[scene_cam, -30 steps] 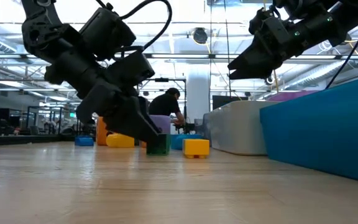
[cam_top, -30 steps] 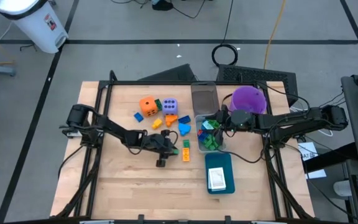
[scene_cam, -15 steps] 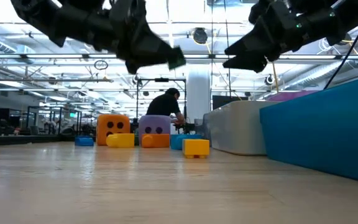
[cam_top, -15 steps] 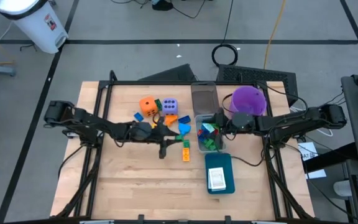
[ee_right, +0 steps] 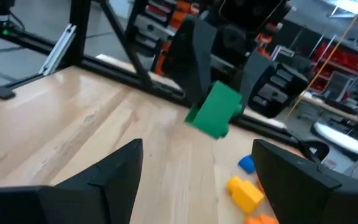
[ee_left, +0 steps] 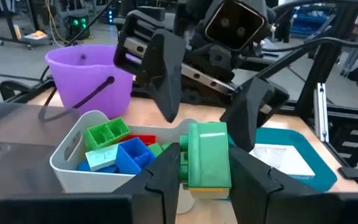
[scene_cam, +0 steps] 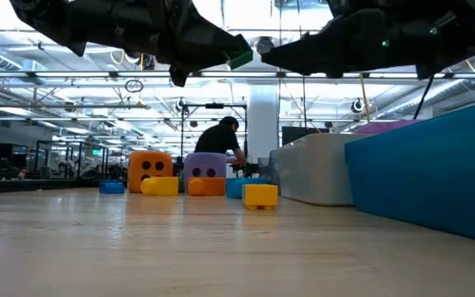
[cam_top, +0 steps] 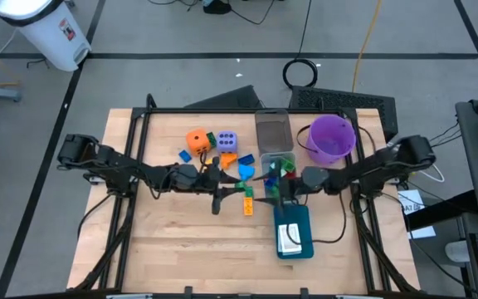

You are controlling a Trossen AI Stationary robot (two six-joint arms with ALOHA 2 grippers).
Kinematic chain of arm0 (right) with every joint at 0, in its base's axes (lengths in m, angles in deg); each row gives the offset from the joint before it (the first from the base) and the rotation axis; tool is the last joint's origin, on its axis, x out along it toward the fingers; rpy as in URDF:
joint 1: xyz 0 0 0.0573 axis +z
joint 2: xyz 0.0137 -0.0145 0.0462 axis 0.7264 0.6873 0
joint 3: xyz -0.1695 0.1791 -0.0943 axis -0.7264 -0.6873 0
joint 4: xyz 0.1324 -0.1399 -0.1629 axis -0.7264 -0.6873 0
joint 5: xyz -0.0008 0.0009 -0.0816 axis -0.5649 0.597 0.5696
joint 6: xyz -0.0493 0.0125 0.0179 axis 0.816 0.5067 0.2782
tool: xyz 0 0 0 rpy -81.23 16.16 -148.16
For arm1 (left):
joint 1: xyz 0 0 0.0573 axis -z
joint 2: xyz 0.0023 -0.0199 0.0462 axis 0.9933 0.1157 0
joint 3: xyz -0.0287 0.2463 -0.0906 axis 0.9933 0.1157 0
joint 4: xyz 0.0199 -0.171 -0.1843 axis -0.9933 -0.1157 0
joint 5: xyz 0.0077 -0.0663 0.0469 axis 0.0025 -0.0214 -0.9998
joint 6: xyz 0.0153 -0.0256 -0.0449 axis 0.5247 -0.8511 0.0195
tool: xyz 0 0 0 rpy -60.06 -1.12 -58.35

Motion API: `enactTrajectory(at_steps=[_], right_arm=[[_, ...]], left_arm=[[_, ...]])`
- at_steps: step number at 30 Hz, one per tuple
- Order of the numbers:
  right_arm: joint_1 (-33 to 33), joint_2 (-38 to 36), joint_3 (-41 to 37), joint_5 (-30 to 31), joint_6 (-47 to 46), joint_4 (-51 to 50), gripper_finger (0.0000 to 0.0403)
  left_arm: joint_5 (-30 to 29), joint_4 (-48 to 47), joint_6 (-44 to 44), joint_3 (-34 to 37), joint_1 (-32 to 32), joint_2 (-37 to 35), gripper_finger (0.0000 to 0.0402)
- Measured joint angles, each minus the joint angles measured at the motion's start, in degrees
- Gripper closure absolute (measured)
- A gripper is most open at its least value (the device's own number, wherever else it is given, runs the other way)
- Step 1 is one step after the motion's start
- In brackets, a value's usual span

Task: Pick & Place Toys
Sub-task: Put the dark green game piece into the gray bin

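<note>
Wooden table (cam_top: 181, 237): left hand (ee_left: 194, 177) clamps green block (ee_left: 207, 155); right hand (ee_right: 197, 171) spread, per wrist views.

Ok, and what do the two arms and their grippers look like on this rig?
Both arms are dark, nearly black, jointed links with black cables trailing off them. The left gripper and right gripper each end in two flat, tapered dark fingers. No markings are readable.

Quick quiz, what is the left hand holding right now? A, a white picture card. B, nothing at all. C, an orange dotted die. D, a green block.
D: the left hand is shut on a green block, held up off the table facing the open right hand.
</note>
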Motion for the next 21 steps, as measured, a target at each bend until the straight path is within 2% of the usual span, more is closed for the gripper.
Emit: enactTrajectory(at_steps=[4, 8, 12, 15, 18, 21], right_arm=[[-0.1, 3.8, 1.9, 0.2, 0.1, 4.1, 0.0124], [0.6, 7.2, 4.9, 1.1, 6.3, 4.5, 0.0124], [2.9, 10.8, 7.5, 8.3, 16.5, 5.1, 0.0124], [4.4, 13.0, 8.8, 12.4, 23.3, 6.8, 0.0124], [5.8, 14.6, 9.7, 15.3, 27.5, 10.7, 0.0124], [6.9, 15.7, 10.4, 18.4, 30.5, 14.4, 0.0124]], left_arm=[[0.0, 0.2, -0.3, 0.0, 0.3, 0.0, 0.0290], [0.0, 0.4, -2.8, 0.0, 0.3, 0.0, 0.0300], [1.3, 0.4, -5.7, 0.0, 0.3, 0.0, 0.0300], [1.8, 0.3, -5.7, 0.0, 0.3, 0.0, 0.0284], [1.9, 0.2, -5.7, 0.0, 0.3, 0.0, 0.0276], [1.9, 0.2, -5.8, 0.0, 0.3, 0.0, 0.0287]])
